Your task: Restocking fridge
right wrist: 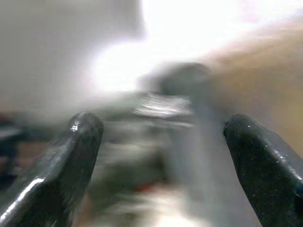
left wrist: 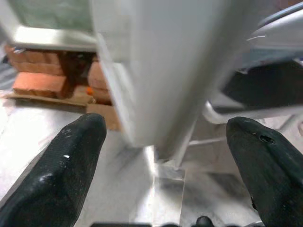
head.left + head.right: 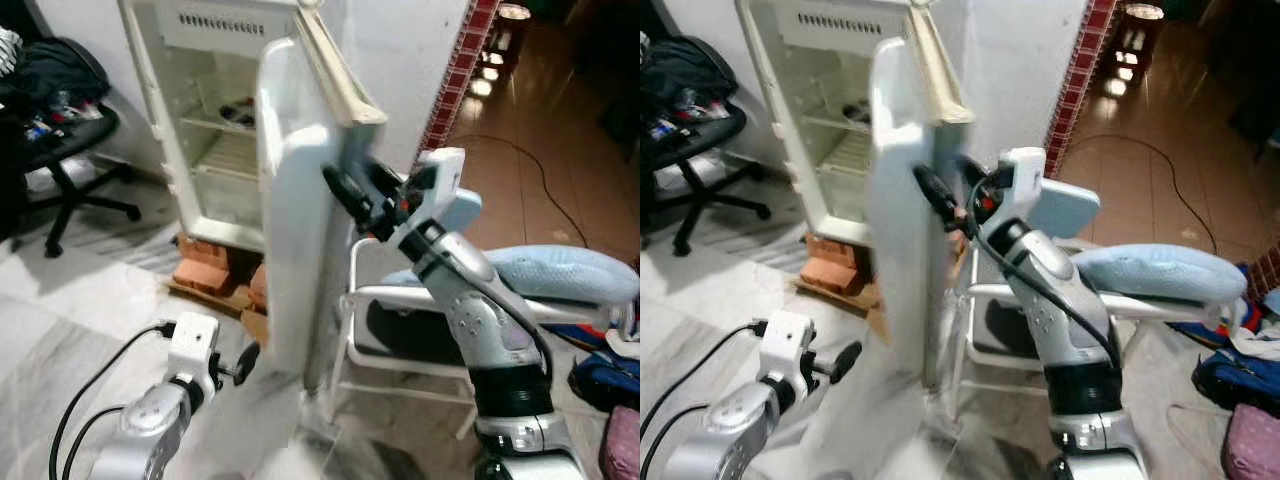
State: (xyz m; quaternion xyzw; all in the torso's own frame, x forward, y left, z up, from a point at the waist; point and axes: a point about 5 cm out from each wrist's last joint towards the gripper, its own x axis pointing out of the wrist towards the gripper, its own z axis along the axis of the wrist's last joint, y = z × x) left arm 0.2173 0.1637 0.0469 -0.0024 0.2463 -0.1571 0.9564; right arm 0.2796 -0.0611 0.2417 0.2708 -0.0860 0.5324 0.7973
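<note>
While the fridge (image 3: 215, 120) stands open at eleven o'clock — dark items on its shelf — the right gripper (image 3: 358, 195) reaches, fingers spread, against the door (image 3: 295, 210); the left gripper (image 3: 243, 362), also spread, sits at seven o'clock.

marble floor (image 3: 90, 300), bricks (image 3: 205, 268) under fridge (image 3: 215, 120)

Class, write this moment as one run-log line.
stage: fridge door swung open | right gripper: open, at door's outer face | left gripper: open, low by door's bottom edge | fridge: on bricks
</note>
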